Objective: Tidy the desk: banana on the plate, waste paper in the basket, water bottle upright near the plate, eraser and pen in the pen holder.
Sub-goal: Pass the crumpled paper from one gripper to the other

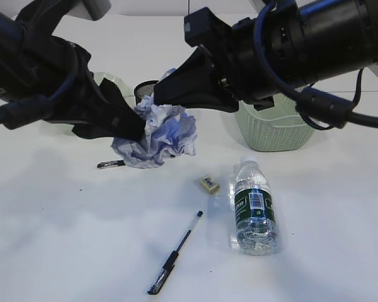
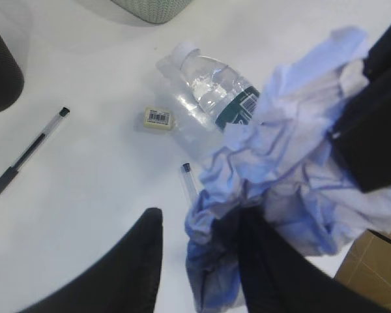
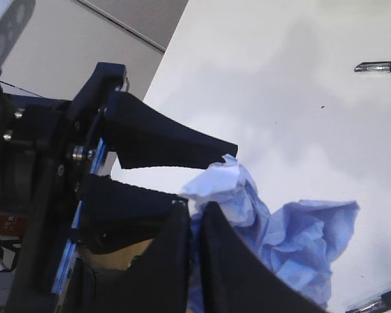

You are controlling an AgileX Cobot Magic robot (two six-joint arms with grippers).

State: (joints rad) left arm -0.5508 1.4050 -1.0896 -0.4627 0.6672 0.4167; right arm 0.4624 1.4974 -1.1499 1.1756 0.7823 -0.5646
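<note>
Right gripper was pinched shut on the crumpled blue-and-white waste paper; left gripper stood parted, one finger against the wad, seemingly handing it over. Paper hung mid-air toward the white desk's far edge, beside the pale green woven basket. Clear plastic water bottle lay toppled right of the desk's centre.

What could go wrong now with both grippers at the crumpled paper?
The crumpled blue-white waste paper hangs between both grippers; the left gripper stands open, so only the right gripper pinches it, near one edge. It may slip and drop short of the green woven basket. Falling, it could cover the small eraser.
</note>
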